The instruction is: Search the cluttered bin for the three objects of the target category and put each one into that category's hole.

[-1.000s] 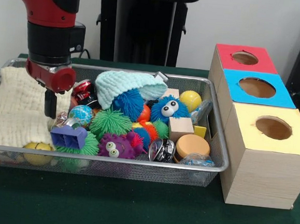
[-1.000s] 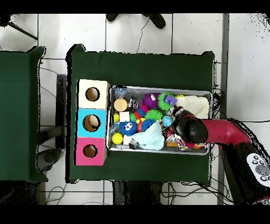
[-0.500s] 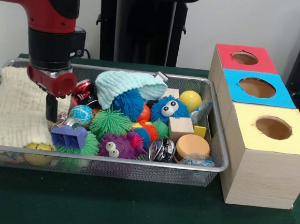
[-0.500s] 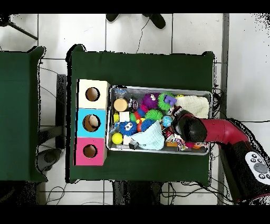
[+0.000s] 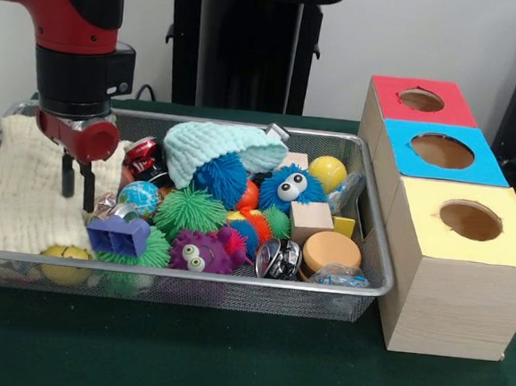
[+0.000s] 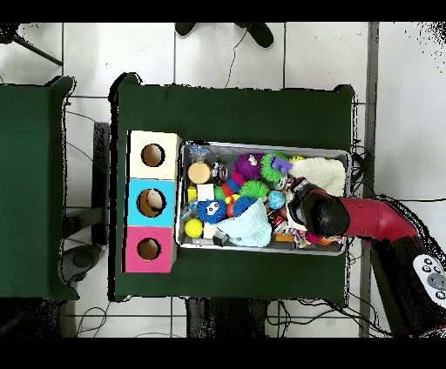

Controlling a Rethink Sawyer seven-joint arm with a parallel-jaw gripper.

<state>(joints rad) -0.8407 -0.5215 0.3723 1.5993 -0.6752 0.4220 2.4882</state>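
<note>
- The wire bin sits on the green tabletop, and the row of three boxes stands just beside the bin's end farthest from the hand: the yellow box nearest the camera, then the blue box, then the red box, each with a round hole in its top.
- Against the bin's front wall lie a purple block, a purple fuzzy toy with eyes and a shiny metal piece; a tan disc lies toward the boxes from them.
- The hand hangs just behind the purple block, over the edge of the cream knitted cloth. Its two dark fingers point straight down with a gap between them and nothing in it, so it is released and empty.
- The task does not name the target category. If it is the spiky balls, the green spiky ball under the purple block is the nearest, lying to the boxes' side of the hand.
- Deeper in the bin sit a blue fuzzy toy with eyes, a yellow ball and a mint knitted hat.
- I judge the coming move is a slight shift away from the boxes.
</note>
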